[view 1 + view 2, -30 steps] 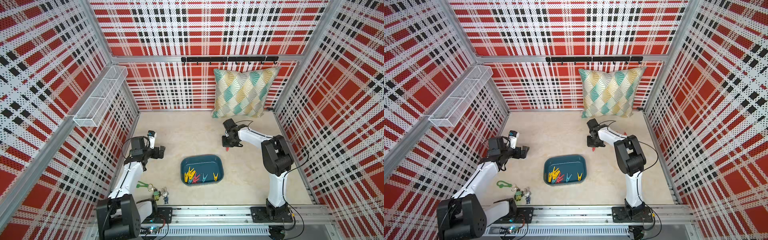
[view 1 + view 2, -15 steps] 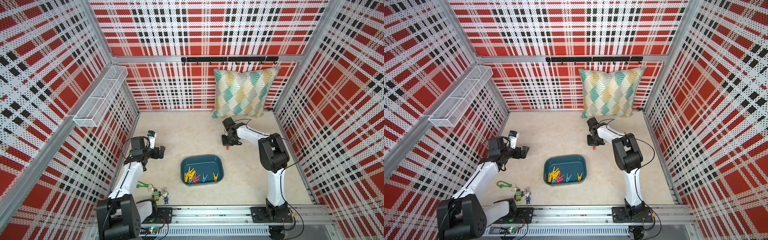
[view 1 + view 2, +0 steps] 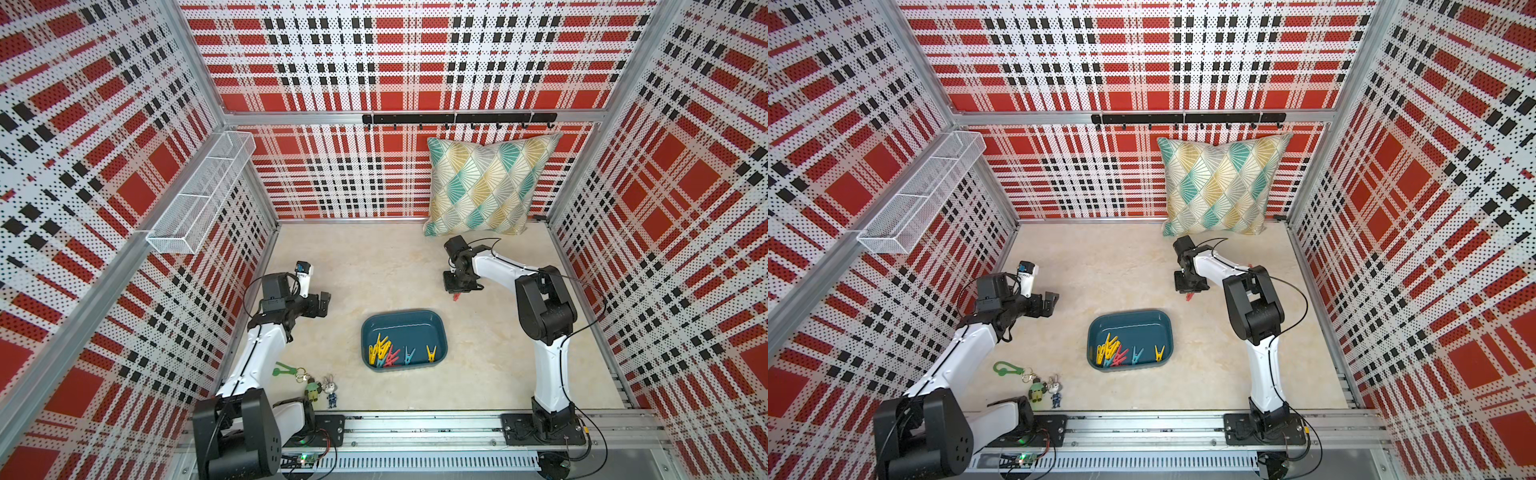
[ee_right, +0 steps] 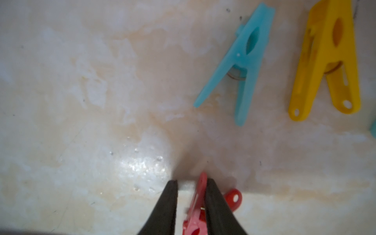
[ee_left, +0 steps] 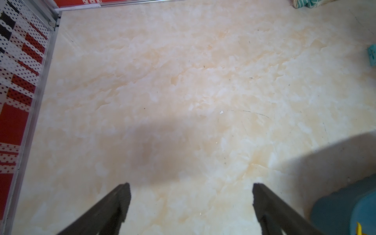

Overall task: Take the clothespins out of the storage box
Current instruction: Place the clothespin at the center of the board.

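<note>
Marbled counter (image 3: pixel 374 257), plaid walls; right fingers (image 4: pixel 166 203) slightly parted, red clothespin (image 4: pixel 198 195) loose between them, low over the counter. Beside it a blue clothespin (image 4: pixel 247 61) and a yellow clothespin (image 4: pixel 325 61) lie already out. The left fingers (image 5: pixel 114 205) are spread wide, empty. The storage box (image 3: pixel 407 328) holds a pile of clothespins (image 3: pixel 384 351); most of the job looks left.

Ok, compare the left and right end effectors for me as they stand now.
Opening: the left end effector stands wide open, while the right end effector is only narrowly parted.
Contents: the left end effector has only bare table between its fingers. The right end effector has a red clothespin between its fingers, against one and apart from the other.
Shared: both have dark fingers and sit outside the storage box.
</note>
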Robot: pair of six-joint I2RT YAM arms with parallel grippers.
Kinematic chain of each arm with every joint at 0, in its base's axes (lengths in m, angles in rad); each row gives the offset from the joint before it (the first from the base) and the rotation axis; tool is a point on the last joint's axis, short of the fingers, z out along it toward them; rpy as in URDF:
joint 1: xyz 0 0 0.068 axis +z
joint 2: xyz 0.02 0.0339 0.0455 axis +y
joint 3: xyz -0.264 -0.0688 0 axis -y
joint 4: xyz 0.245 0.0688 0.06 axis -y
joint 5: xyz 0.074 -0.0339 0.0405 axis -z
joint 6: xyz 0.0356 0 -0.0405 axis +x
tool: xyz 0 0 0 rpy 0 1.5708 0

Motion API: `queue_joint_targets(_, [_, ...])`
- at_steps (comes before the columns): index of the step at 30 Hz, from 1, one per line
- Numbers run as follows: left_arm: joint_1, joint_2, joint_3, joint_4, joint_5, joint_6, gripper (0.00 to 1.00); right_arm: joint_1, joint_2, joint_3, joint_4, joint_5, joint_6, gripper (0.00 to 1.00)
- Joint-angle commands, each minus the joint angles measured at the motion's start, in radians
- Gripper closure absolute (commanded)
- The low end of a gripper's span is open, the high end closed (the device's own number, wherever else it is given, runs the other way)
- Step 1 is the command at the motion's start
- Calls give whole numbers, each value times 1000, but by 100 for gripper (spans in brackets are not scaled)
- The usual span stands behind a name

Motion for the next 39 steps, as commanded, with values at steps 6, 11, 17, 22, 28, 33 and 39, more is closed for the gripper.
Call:
queue_joint_targets(6, [12,4,19,7,18,2,1,-3,-101,47,-55,24,-11,51])
queue_joint_targets(11, [12,5,21,5,23,2,1,-4,-179,50,-65,-1,-3,47])
queue_joint_targets(17, [12,-2,19,6,18,3,1,-1,-306,29,-45,-74,6,41])
queue_joint_targets(22, [12,3,18,6,15,7,1,32,-425,9,-37,-136,6,41])
queue_joint_targets(28, [12,2,19,2,14,11,1,202,-559,-65,-41,-172,-43,43])
queue_joint_targets(33, [17,-7,10,-1,28,22,1,354,-575,-171,-53,-168,-79,43])
queue_joint_targets(39, [18,2,10,-1,15,29,1,482,-516,-263,3,-211,-27,44])
